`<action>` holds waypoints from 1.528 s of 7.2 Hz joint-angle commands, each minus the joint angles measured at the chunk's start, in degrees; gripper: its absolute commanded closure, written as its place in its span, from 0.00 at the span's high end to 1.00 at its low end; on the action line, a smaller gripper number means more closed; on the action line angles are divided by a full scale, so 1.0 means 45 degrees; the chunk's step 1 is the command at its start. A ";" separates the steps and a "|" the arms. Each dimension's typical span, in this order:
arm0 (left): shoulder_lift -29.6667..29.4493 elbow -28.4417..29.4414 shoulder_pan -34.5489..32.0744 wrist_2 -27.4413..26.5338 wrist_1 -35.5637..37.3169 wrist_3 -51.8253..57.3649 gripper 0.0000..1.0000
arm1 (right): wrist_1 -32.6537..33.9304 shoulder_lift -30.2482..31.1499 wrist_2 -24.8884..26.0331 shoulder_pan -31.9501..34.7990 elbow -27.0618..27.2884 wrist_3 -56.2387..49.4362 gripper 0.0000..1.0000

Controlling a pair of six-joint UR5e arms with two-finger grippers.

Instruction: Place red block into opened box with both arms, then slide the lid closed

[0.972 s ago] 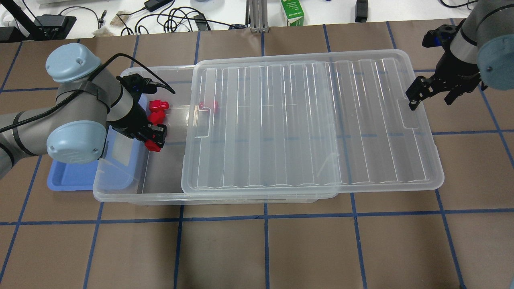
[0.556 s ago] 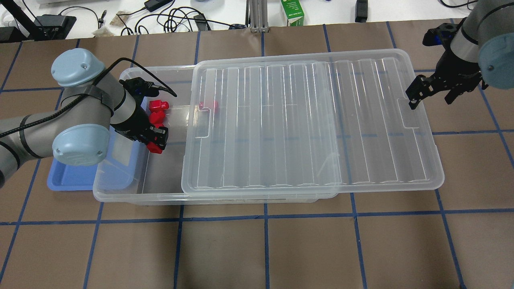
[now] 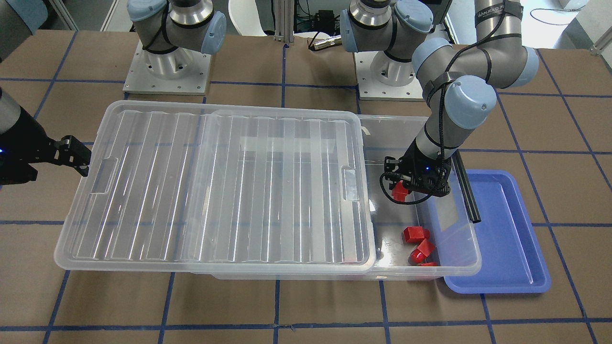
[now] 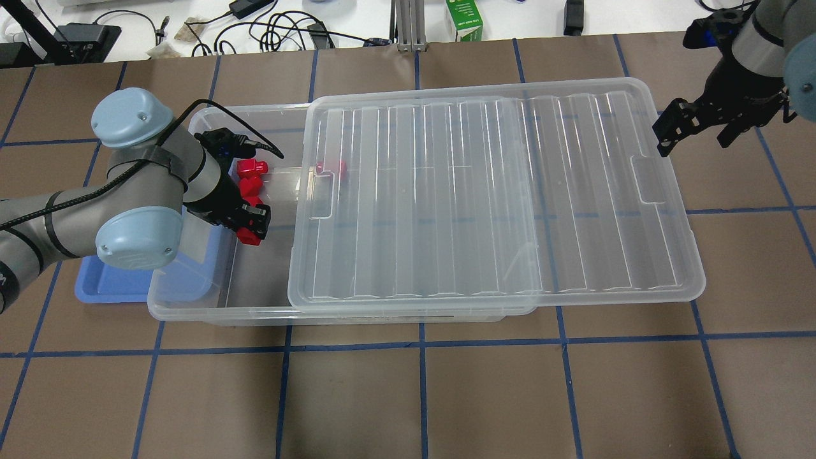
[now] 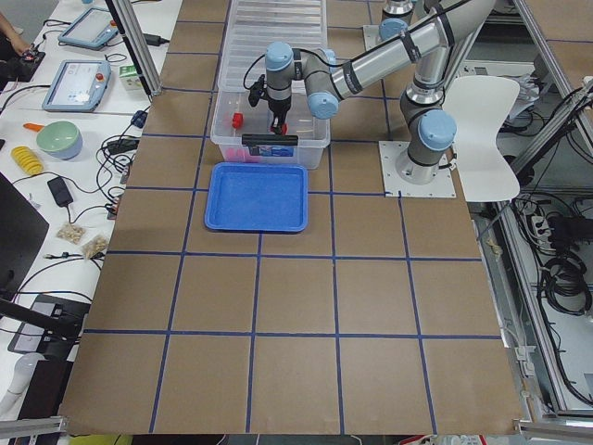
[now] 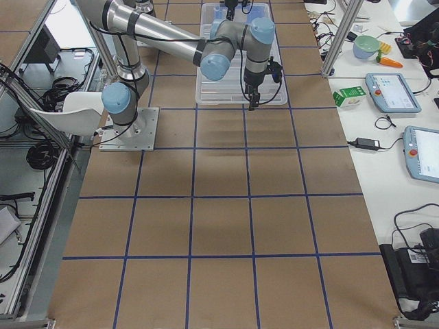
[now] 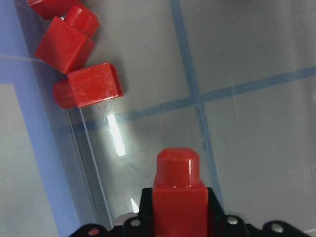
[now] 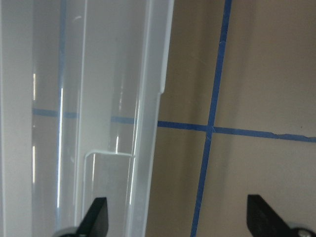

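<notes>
our left gripper (image 4: 252, 228), at nine o'clock, points down, jaws clamped on a red block (image 7: 177, 192); our right gripper (image 4: 695, 132), at two o'clock, hangs with jaws spread.

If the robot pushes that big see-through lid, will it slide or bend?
The lid probably slides easily: smooth plastic lying flat on the box rim. Its crosswise ribs likely keep it fairly stiff, though such thin sheet may flex a little. It looks light for its size.
</notes>
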State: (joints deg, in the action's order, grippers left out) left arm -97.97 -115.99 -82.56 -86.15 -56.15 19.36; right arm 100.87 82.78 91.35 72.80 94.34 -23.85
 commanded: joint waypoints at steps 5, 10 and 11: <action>0.0364 0.0808 -0.0072 -0.0073 -0.0196 -0.0532 0.97 | -0.3157 0.1057 -0.0066 0.1450 -0.2097 0.2807 1.00; 0.1203 0.5294 -0.0228 -0.0093 -0.6548 -0.0687 1.00 | -0.2942 0.0883 0.0011 0.2807 -0.1960 0.3641 1.00; 0.1263 0.6234 -0.0248 -0.0151 -0.7783 -0.0959 1.00 | -0.2962 0.0941 -0.0066 0.2807 -0.1941 0.3679 1.00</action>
State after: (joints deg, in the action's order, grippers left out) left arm -93.03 -93.86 -83.59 -86.59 -82.94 16.17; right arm 87.55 86.83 91.33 85.48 85.54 -7.45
